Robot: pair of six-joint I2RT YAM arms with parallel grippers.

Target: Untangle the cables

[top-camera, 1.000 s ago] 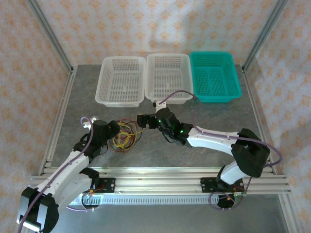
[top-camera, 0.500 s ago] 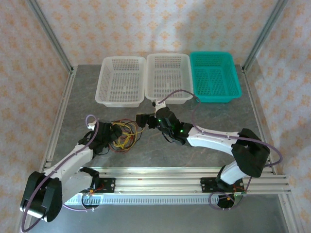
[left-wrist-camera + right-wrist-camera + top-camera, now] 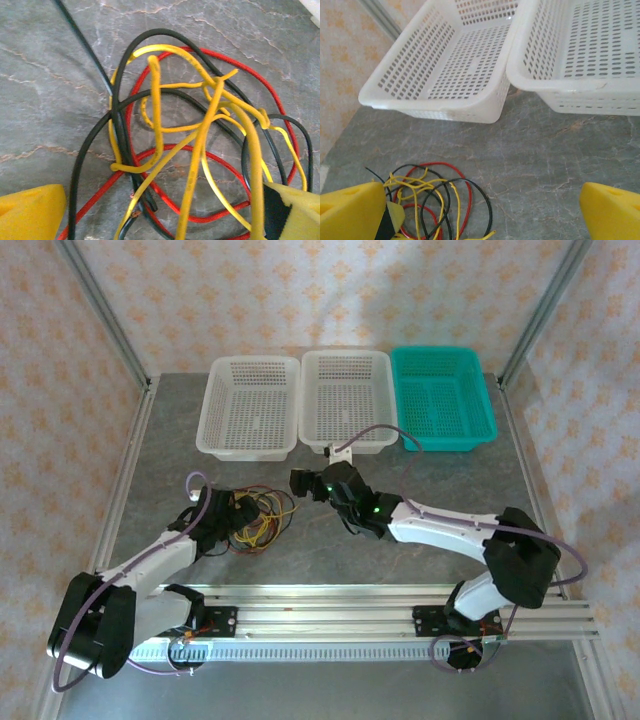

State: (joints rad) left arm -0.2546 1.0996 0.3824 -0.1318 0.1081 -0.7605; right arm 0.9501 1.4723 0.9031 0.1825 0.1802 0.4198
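Top view: we log the cables [image 3: 262, 522], one mixed tangle, at the left gripper's [image 3: 235, 512] tips, near the right gripper [image 3: 296, 483].
Left wrist: jaws spread wide, tangle between them.
Right wrist: jaws spread wide; tangle beside one yellow finger [image 3: 350, 210], white baskets [image 3: 435, 104] ahead.

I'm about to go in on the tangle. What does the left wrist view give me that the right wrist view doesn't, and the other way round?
Left wrist: the cables close up, so you can trace the crossings. Yellow strands knot over red and black loops, and one black cable runs off to the upper left.
Right wrist: a white basket and a second white basket side by side beyond the tangle, with bare table in between.
Both: the red, yellow and black cables in one mixed tangle on the grey table.
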